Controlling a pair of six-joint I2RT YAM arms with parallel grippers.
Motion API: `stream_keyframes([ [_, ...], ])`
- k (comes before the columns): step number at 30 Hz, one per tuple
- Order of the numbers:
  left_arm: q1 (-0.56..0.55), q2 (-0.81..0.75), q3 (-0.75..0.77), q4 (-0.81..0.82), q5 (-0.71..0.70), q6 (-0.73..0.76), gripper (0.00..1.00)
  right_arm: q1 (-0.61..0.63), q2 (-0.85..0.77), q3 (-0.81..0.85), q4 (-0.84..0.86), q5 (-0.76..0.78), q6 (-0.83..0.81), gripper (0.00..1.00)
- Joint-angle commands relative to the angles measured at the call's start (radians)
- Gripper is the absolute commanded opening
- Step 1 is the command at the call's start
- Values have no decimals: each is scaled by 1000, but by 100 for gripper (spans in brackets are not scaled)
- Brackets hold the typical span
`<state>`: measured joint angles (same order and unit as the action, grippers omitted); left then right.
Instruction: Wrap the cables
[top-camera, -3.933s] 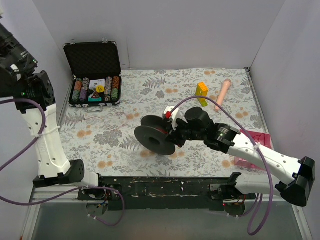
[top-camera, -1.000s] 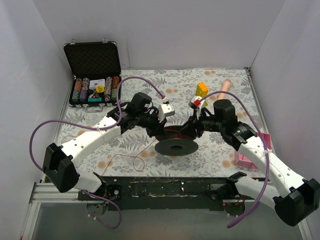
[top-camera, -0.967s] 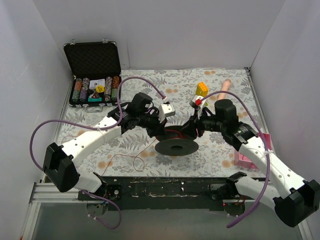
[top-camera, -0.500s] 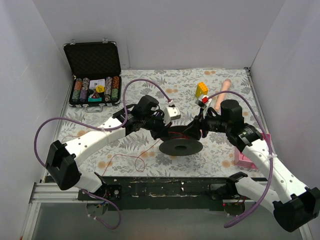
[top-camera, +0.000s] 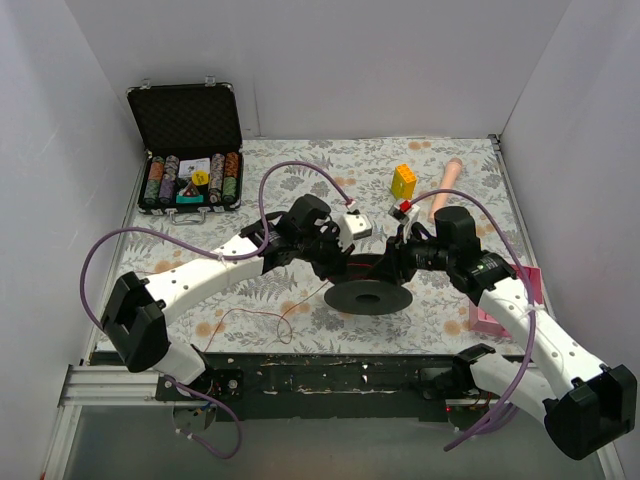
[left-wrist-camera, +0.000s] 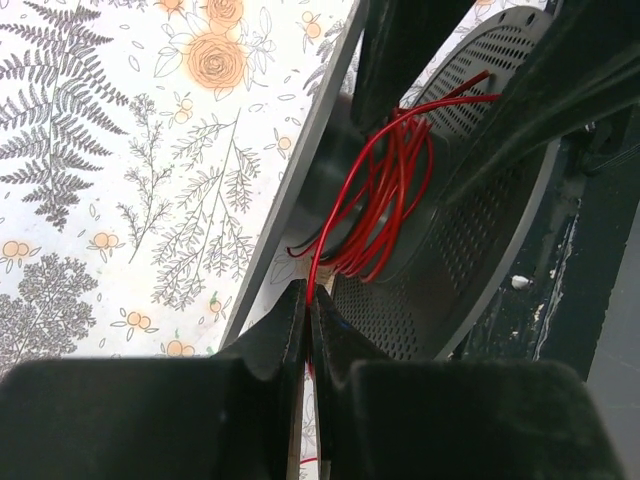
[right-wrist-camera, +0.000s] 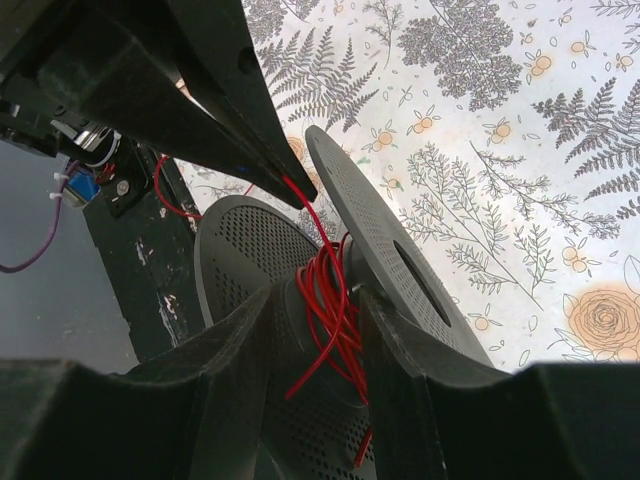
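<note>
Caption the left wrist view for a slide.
Left gripper pinches the red cable wound loosely on the black spool.

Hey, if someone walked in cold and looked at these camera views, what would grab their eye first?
Probably the black spool at the centre of the table, where both arms meet: the right gripper is still open at its hub, which is wound with bright red cable. The left gripper is shut, pinching a strand of that cable just off the spool. After that, the open poker chip case in the far left corner.
</note>
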<state>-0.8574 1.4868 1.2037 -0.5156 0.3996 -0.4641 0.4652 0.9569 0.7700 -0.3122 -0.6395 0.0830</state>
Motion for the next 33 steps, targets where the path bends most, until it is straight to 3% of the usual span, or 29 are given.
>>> stream_keyframes([
  [1,-19,-11,5,42,-11,-18,0,-11,14,-17,33,-17,-23,46],
  [8,-19,-40,-3,63,28,-13,0,-17,9,-17,21,15,-63,35],
  [14,-22,-34,-1,58,27,41,0,-19,-15,-5,12,17,-118,1],
  [21,-19,-36,28,-15,16,113,2,-19,19,40,-70,95,-204,1],
  [25,-20,-42,65,-67,34,131,49,-19,46,74,-110,126,-253,1],
  [33,-19,-31,224,-112,38,130,79,-19,48,78,-105,127,-305,1],
])
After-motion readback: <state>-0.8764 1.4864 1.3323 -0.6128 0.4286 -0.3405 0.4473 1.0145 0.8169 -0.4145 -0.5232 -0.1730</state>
